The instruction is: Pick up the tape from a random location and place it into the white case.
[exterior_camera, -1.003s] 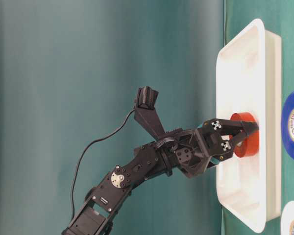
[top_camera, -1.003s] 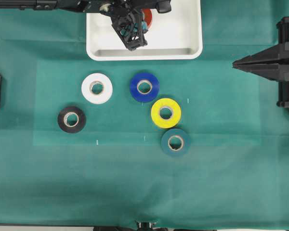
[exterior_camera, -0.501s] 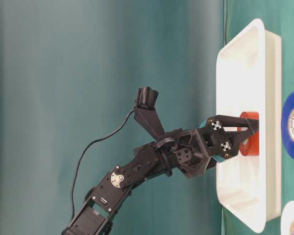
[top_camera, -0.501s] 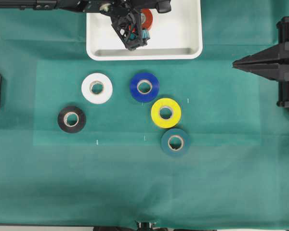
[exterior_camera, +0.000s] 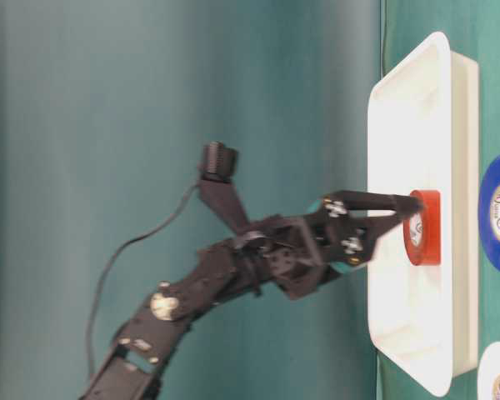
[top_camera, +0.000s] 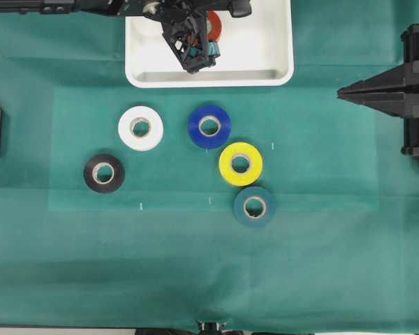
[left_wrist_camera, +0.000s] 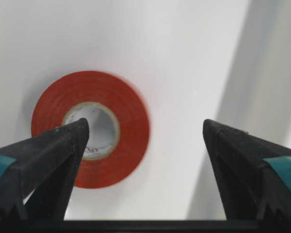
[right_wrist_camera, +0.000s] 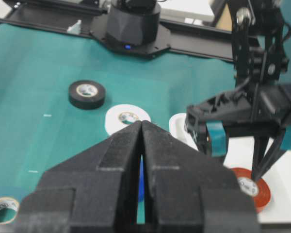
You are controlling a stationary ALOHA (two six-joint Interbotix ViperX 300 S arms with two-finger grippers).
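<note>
Lying flat on the floor of the white case (top_camera: 279, 42) — the tape (left_wrist_camera: 126, 131), with nothing gripping it. Hanging right over it with the left fingers (left_wrist_camera: 48, 155) spread wide and empty, one tip hovering above the cardboard hole of the roll. Waiting far off at the side of the table (top_camera: 335, 244) with the right fingers (right_wrist_camera: 116, 160) pressed tight together, holding nothing.

Maybe heading for trouble when pulling away:
- Dipping low and catching that near tip on the roll's edge, dragging it along or even tipping it over the rim.
- Squeezing too soon and pinching the tape, lifting it out of the case.
- Swinging out low and bumping the case wall — sliding the whole case toward the blue roll (top_camera: 209, 125) and the white roll (top_camera: 140, 128) sitting near it.
</note>
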